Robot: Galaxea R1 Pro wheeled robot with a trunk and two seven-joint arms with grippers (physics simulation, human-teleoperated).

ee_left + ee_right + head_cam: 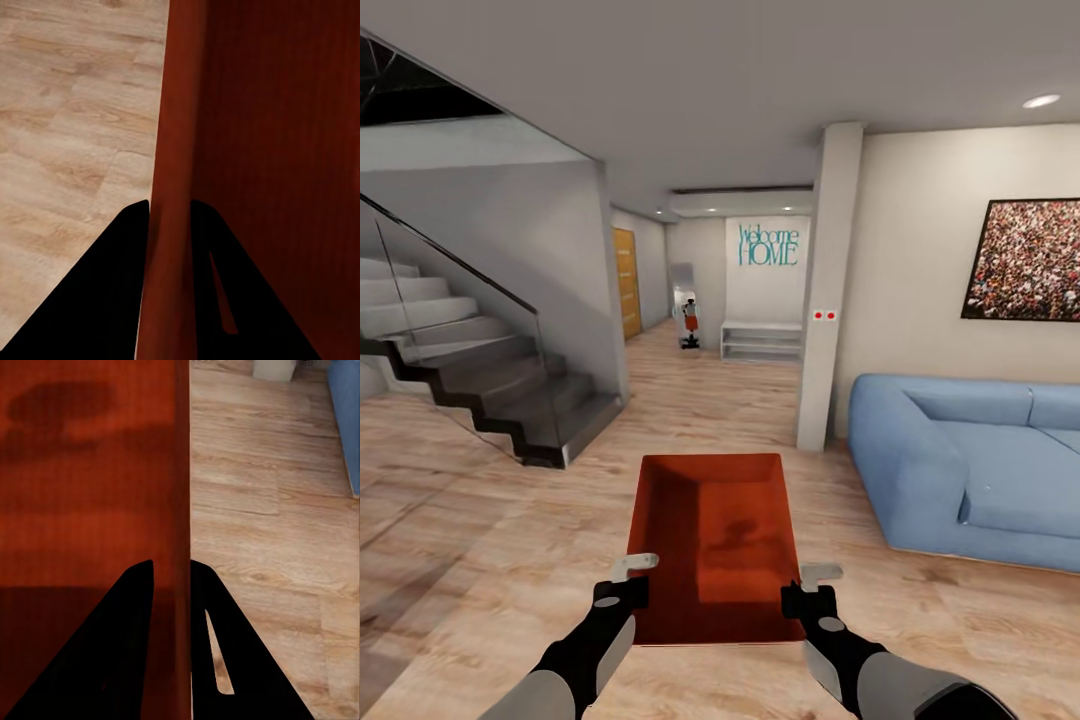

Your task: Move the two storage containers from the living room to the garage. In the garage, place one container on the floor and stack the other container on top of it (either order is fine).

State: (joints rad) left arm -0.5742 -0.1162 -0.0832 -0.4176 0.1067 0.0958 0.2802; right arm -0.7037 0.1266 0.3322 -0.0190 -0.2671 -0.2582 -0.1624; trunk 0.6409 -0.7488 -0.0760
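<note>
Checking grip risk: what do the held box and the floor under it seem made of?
The storage container looks like smooth orange-red plastic with a soft sheen; shadows fall cleanly inside it. The floor looks like light wood planks, with visible grain and seams. Both are simulator renders, so uncertain.

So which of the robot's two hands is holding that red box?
Both: the left gripper pinches the orange-red storage container's left wall, the right gripper its right wall.

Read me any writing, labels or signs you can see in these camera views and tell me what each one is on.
"Welcome HOME" in teal letters on the white wall panel at the far end of the hallway, above a low white shelf.
The framed picture above the blue sofa is a speckled pattern with no words.
The orange-red container carries no label.
</note>
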